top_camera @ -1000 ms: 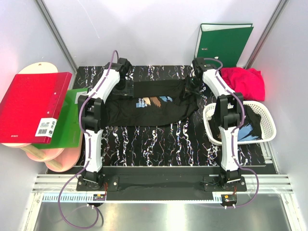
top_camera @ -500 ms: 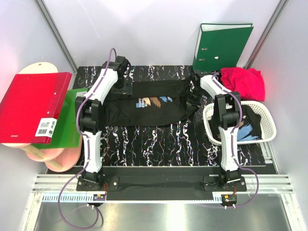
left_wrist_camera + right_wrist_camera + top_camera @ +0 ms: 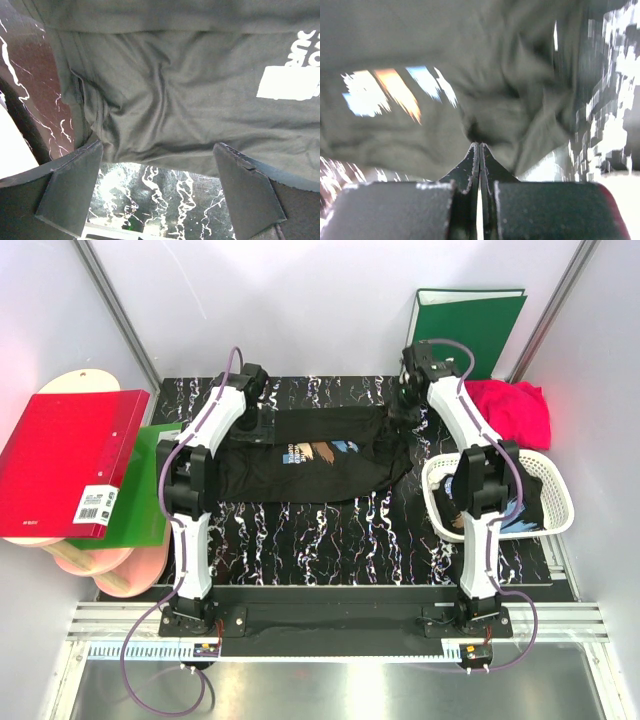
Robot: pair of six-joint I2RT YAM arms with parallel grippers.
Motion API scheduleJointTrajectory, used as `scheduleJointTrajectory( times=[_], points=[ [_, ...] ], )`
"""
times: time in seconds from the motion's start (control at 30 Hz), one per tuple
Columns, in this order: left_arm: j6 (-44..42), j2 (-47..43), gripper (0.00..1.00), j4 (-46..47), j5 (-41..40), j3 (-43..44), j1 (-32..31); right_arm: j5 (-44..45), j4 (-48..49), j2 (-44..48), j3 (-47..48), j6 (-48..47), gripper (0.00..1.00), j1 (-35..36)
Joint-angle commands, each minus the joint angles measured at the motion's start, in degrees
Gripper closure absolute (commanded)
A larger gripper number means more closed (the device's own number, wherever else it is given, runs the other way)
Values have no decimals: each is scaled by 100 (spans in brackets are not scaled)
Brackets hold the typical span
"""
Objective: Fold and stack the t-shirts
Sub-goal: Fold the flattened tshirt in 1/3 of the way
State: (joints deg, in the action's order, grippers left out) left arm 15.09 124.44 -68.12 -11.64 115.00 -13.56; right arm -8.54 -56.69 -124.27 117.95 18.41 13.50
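A black t-shirt [image 3: 330, 455] with a tan, white and blue chest print lies spread across the far half of the marbled table. My right gripper [image 3: 402, 408] is shut on the shirt's far right edge; in the right wrist view the cloth [image 3: 420, 55] puckers at the pinched gripper [image 3: 480, 144]. At the shirt's left end my left gripper [image 3: 262, 428] hangs open, and the left wrist view shows cloth [image 3: 175, 95] just beyond the gripper [image 3: 157, 148], with nothing between the fingers. A crimson-pink t-shirt [image 3: 512, 410] lies bunched at the far right.
A white lattice basket [image 3: 562, 495] at the right holds another black t-shirt [image 3: 520, 502]. One green binder [image 3: 465, 330] stands against the back wall. A red binder [image 3: 70, 460], a second green binder [image 3: 145, 490] and wooden boards [image 3: 100, 565] lie off the table's left edge.
My right arm has risen, carrying the shirt's pinched right edge with it. The left gripper has barely shifted and stays open.
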Motion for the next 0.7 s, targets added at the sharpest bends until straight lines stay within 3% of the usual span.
scheduleJointTrajectory(
  times=[0.0, 0.17, 0.23, 0.43, 0.67],
  points=[
    [99, -464, 1, 71, -23, -127, -15, 151, 352, -1042, 1296, -5, 100, 48],
    [117, -526, 1, 71, -40, -171, -41, 1, -315, -2337, 3063, 48, 100, 39],
    [126, -535, 1, 62, -75, -162, -41, -17, -659, -2681, 3286, 22, 100, 39],
    [161, -500, 1, 53, -75, -145, -50, 54, -932, -2182, 2357, -145, 100, 39],
    [196, -412, 1, 53, 4, -171, -85, 150, -757, -890, 425, -189, 100, 39]
  ],
)
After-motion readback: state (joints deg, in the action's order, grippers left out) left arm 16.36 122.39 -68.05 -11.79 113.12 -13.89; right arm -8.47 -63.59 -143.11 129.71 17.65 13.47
